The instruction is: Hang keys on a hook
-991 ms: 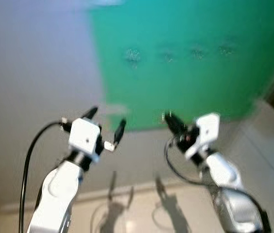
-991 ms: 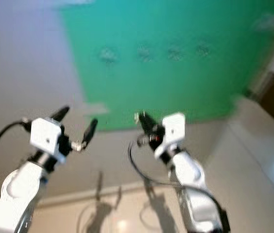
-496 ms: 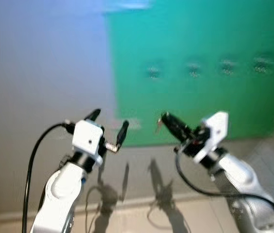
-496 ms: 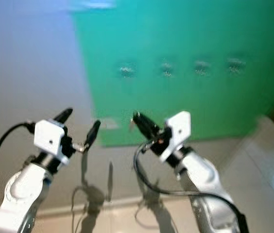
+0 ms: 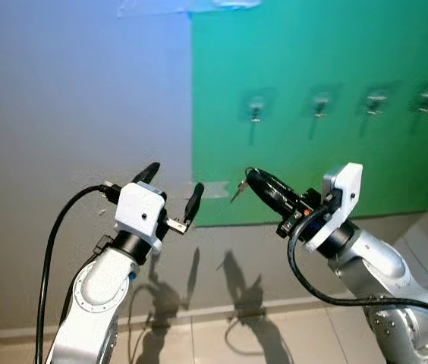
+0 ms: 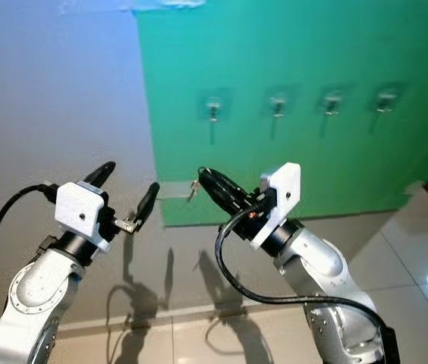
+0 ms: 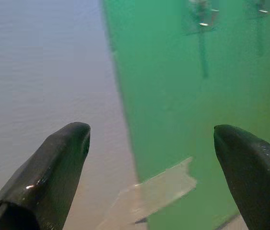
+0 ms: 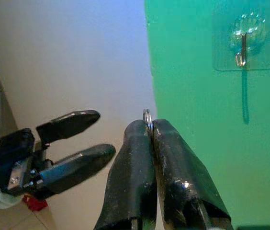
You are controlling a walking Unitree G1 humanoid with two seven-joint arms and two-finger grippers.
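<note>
Several clear stick-on hooks hang in a row on the green panel (image 5: 313, 159); the leftmost hook (image 5: 256, 110) is the nearest. My right gripper (image 5: 250, 176) is raised below and slightly left of it, well short of the wall, and is shut on a metal key ring (image 8: 147, 117). A small key (image 5: 237, 189) dangles under its tips. In the right wrist view the same hook (image 8: 243, 40) sits above and to the side of the shut fingers. My left gripper (image 5: 174, 184) is held up open beside it, in front of the grey wall, with nothing between its fingers.
A grey wall (image 5: 77, 98) meets the green panel along a vertical edge. A strip of tape (image 5: 212, 189) holds the panel's lower left corner. Below lie a skirting board and a pale tiled floor (image 5: 275, 341). Arm shadows fall on the wall.
The whole picture has shifted and sharpened, so the camera moved; the hooks now sit lower and further right. My right gripper has reached out up-left with the key. The left gripper looks unchanged.
</note>
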